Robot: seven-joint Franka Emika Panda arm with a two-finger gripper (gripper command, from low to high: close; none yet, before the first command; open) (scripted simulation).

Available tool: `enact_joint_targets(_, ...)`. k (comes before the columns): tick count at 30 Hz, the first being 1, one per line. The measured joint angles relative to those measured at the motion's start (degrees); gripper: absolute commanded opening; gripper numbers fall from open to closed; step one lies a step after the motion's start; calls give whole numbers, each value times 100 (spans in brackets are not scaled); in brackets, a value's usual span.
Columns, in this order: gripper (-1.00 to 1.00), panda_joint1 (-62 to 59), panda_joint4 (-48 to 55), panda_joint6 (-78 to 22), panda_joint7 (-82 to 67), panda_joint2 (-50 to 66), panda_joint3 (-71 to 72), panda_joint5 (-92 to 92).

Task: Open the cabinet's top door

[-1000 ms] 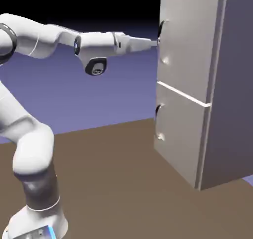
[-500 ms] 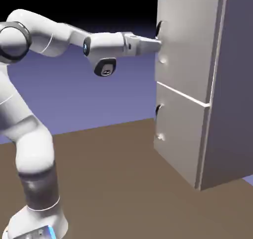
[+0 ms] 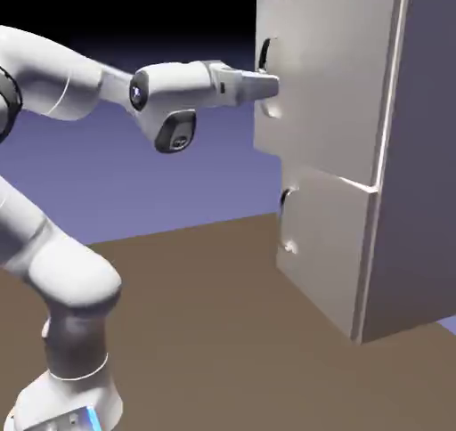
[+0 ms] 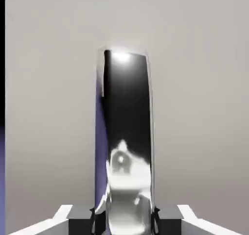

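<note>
Blue-violet backdrop (image 3: 160, 180) is glowing behind the cabinet (image 3: 325, 251). The pincer (image 3: 274, 86) is gripping the handle (image 4: 127, 112) from both sides, its tips closed onto the bar, probably so a pull can swing the door (image 3: 334, 73). The door is standing ajar, lying at three o'clock from the pincer in the exterior view; the handle is sitting between the tips.

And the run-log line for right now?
hand: shut on top door's handle | top door: slightly open | lower door: closed | next: likely pull further
</note>
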Motion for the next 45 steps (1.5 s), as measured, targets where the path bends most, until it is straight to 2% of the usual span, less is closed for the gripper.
enact_joint_targets(6,-100,936,-539,-646,-333,-1214,-1102,-728)
enact_joint_targets(12,-100,1381,-857,-1595,-832,-2460,-1825,-1120)
enact_joint_targets(23,-100,1499,-865,-4142,-1766,-4584,-2926,-1482)
enact_joint_targets(34,-100,1531,-8,-6884,-2401,-5716,-3935,-1634)
enact_joint_targets(45,-100,2238,1723,-9626,-2717,-6034,-4684,-1683)
